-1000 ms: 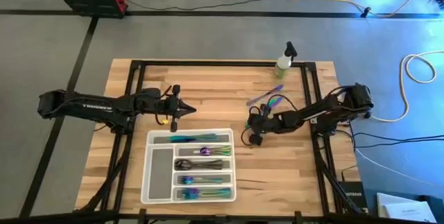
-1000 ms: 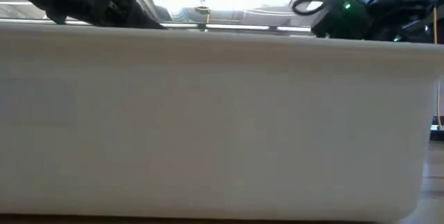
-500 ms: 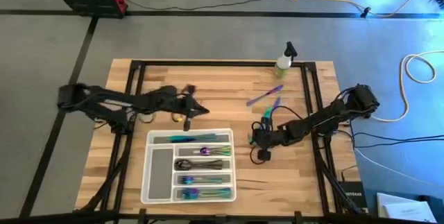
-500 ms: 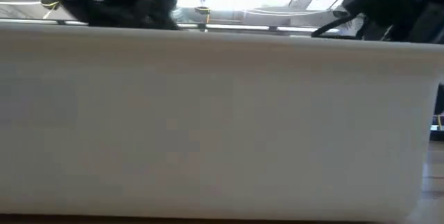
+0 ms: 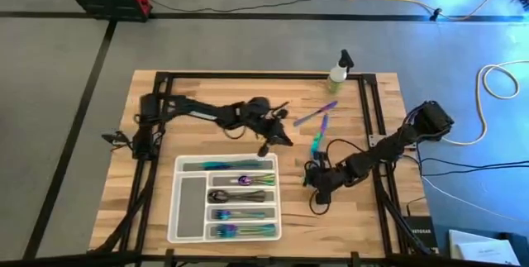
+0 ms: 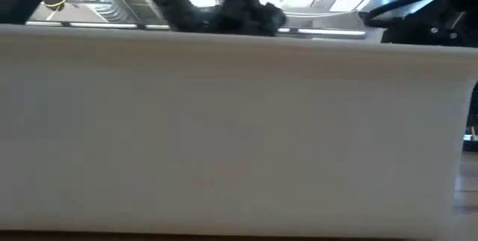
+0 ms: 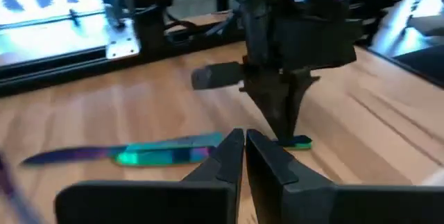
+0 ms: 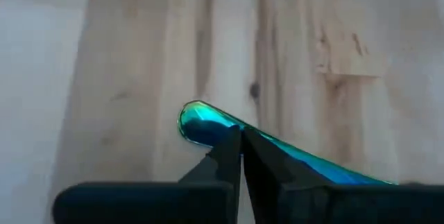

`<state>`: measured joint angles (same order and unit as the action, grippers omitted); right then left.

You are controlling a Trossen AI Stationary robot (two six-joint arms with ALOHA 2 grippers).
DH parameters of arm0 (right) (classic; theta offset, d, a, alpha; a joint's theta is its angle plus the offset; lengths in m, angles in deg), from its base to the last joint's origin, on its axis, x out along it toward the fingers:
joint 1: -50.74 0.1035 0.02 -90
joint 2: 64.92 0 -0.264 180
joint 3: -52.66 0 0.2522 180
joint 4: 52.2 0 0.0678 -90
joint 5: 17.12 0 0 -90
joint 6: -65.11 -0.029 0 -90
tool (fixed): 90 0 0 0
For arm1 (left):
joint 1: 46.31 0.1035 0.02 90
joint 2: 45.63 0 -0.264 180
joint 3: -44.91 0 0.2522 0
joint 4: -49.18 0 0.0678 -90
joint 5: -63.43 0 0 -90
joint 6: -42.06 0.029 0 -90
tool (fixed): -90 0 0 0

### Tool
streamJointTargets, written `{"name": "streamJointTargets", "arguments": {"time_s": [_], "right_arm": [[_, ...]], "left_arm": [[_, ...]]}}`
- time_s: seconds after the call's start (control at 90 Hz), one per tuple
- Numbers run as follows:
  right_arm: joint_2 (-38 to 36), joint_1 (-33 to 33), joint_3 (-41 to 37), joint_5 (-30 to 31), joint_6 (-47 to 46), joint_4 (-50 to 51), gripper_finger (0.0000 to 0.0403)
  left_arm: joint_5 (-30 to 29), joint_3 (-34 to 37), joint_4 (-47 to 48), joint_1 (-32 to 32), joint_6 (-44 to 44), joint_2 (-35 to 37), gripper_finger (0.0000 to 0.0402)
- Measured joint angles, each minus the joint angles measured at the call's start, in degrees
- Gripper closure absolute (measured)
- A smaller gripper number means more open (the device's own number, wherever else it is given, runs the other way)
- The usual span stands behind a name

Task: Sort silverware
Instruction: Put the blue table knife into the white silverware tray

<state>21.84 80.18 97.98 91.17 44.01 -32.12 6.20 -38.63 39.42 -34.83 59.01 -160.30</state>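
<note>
From above, the right gripper (image 5: 317, 173) stands over the desk's middle, just right of the translucent white compartment tray (image 5: 173, 209). A slim iridescent teal-green metal knife (image 5: 316, 144) runs from that gripper toward the desk's back edge. Its long axis lies back to front, while the tray's slots, with the sorted iridescent and dark silverware (image 5: 240, 194) in them, run left to right. In my judgement the knife needs about a quarter turn and a short carry toward the desk's left edge. The left gripper (image 5: 279, 137) hangs just behind the tray's back right corner, near the knife but apart from it. A slim purple metal piece (image 5: 314, 115) lies loose farther back.

The low view is filled by the tray's (image 6: 224, 121) wall; dark arm parts and the bright ceiling show above it.

In the left wrist view, the left gripper's (image 7: 244, 135) fingers are pressed together with nothing between them. The knife (image 7: 166, 153) lies flat on the wood, and the right gripper (image 7: 283, 138) points down onto its teal end.

In the right wrist view, the right gripper (image 8: 240, 135) is clamped on the knife (image 8: 201, 121), whose rounded end pokes past the fingertips.
</note>
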Motion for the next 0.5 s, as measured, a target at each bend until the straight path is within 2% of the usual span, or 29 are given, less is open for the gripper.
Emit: {"name": "streamJointTargets", "arguments": {"time_s": [0.1, 0.267, 0.5], "right_arm": [[0.0, 1.25, 0.0, 0.17, -1.59, -0.02, 0.0403], [0.0, 2.89, 0.0, 0.21, -2.62, -0.27, 0.0403], [0.0, 2.86, 0.0, 0.17, -2.62, -0.52, 0.0403]], "left_arm": [[2.06, -7.18, 3.18, 0.27, -0.07, -5.49, 0.0398], [2.17, -16.08, 5.16, -0.42, -4.16, -12.97, 0.0398], [2.07, -22.26, 5.17, -2.88, -6.34, -19.45, 0.0398]]}}
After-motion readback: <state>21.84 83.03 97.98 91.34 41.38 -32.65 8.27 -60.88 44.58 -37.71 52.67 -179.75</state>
